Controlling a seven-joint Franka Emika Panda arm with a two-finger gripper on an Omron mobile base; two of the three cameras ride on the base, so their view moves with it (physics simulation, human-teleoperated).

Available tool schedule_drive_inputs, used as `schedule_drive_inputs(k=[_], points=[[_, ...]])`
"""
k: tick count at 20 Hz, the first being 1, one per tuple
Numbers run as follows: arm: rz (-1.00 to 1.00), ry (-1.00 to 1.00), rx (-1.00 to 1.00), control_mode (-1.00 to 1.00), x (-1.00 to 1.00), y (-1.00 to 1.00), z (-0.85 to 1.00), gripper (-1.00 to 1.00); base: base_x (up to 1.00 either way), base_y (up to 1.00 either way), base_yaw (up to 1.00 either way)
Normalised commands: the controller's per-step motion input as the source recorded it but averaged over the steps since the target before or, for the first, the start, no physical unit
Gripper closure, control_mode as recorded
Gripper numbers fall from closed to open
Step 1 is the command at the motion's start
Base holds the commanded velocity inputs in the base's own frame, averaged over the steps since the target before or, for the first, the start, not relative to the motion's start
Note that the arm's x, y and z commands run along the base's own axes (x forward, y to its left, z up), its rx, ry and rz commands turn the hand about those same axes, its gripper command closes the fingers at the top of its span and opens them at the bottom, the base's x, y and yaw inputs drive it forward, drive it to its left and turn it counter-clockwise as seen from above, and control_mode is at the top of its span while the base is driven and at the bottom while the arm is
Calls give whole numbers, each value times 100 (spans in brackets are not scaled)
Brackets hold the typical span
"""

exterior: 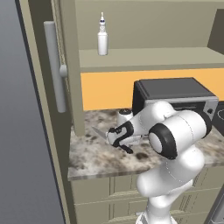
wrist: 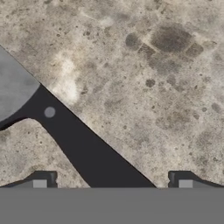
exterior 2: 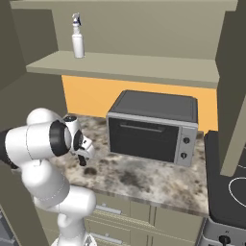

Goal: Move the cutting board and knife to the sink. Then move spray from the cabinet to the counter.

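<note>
Hovering low over counter, gripper spread wide, straddling black handle of knife lying flat on stone; nothing gripped yet. Positioned for pickup, presumably. Spray upright on cabinet shelf.

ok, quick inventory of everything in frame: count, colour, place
spray: 1, white with blue on the nozzle, upright on the cabinet shelf
cabinet: 1, beige-olive, door open with a grey bar handle
knife: 1, grey blade and black handle, flat on the counter under the hand
counter: 1, speckled grey-brown
toaster oven: 1, dark with silver front, on the counter against the orange wall
stovetop: 1, black, right of the counter
drawer fronts: several, beige, below the counter
gripper: 1, dark, open above the knife handle
</note>
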Motion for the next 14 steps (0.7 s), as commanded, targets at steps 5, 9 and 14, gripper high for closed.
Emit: schedule_drive_inputs(k=[5, 9, 14], points=[[0, 0, 0, -100, 22, 5, -13, -100, 0, 0, 0], [0, 0, 0, -100, 26, 5, -12, -100, 0, 0, 0], [0, 0, 0, -100, 24, 9, -12, -100, 0, 0, 0]])
